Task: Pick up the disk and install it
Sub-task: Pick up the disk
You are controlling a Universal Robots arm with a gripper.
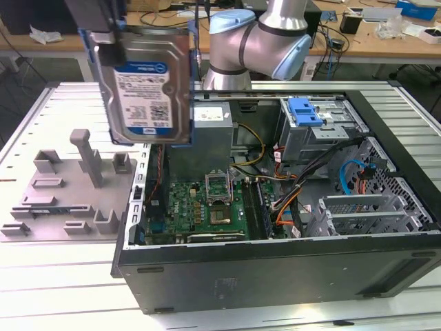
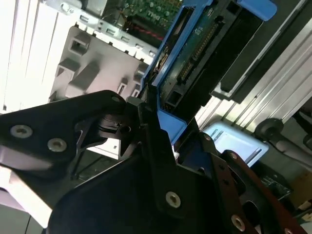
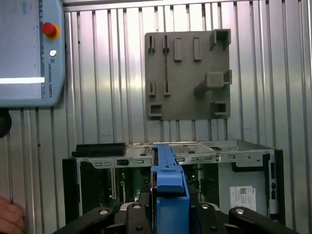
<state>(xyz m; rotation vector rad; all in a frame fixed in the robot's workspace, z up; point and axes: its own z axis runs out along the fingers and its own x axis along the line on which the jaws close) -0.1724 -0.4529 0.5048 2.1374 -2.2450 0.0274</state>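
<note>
The disk (image 1: pixel 141 83), a silver hard drive with a white-and-blue label and a blue carrier frame, hangs upright in the air above the left end of the open computer case (image 1: pixel 275 269). My gripper (image 1: pixel 110 31) is shut on its upper edge, at the top of the exterior view. In the second wrist view the black fingers (image 2: pixel 141 117) clamp the blue frame of the disk (image 2: pixel 195 53), whose connector side shows. The first wrist view has the disk (image 3: pixel 168 180) edge-on between the gripper (image 3: pixel 168 217) parts, over the case (image 3: pixel 243 146).
A drive cage with a small blue bracket (image 1: pixel 306 110) sits at the case's back right, a grey power supply (image 1: pixel 210 127) at the back. A grey fixture plate (image 1: pixel 62 193) lies left of the case. A teach pendant (image 3: pixel 29 53) and a hand (image 3: pixel 9 217) are nearby.
</note>
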